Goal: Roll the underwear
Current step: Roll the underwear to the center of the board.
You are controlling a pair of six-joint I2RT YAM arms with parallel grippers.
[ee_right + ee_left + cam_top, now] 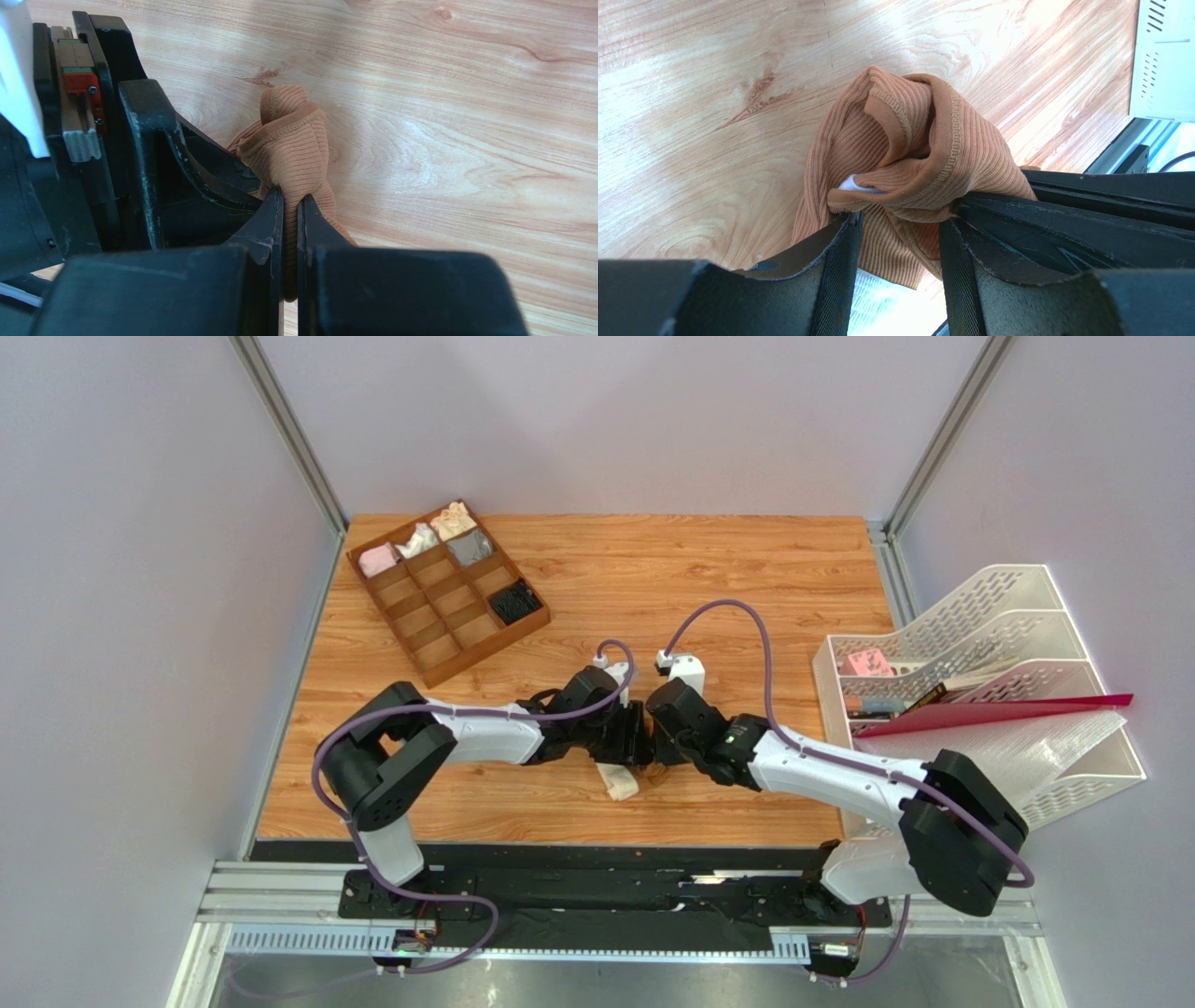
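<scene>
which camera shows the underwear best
Left wrist: the underwear fills mid-frame, bunched, ribbing and seams clear, not yet held in the left hand. Right wrist shows a fold pinched in the right hand; top, only a pale scrap under the arms.

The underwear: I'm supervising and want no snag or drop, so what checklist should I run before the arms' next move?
1. Right gripper grips the underwear: ok, jaws nearly shut on a fold.
2. Left gripper grips it: not ok, its fingers are still part open.
3. Tidy roll: not ok, the fabric is bunched and twisted.
4. Room between the grippers: not ok, they sit almost against each other.
5. Wooden tray and white rack out of the way: ok, both stand apart from the work.
6. White band tucked in: cannot tell, only a sliver shows.
</scene>
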